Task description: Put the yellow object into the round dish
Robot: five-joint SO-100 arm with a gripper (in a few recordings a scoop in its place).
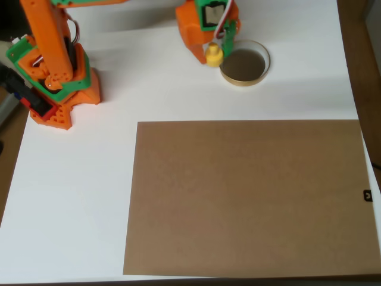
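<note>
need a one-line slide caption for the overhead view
Orange gripper holds the yellow object at the left rim of the round dish, above a brown board on the white table.

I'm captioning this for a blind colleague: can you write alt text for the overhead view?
An orange gripper holds the yellow object just left of the round dish, near its rim, at the top of a white table. A large brown sheet covers the lower right; the arm's base stands upper left.

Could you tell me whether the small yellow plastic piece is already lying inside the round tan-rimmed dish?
No: the small yellow plastic piece is between the fingers of the orange gripper, just left of the round tan-rimmed dish, outside its rim.
</note>
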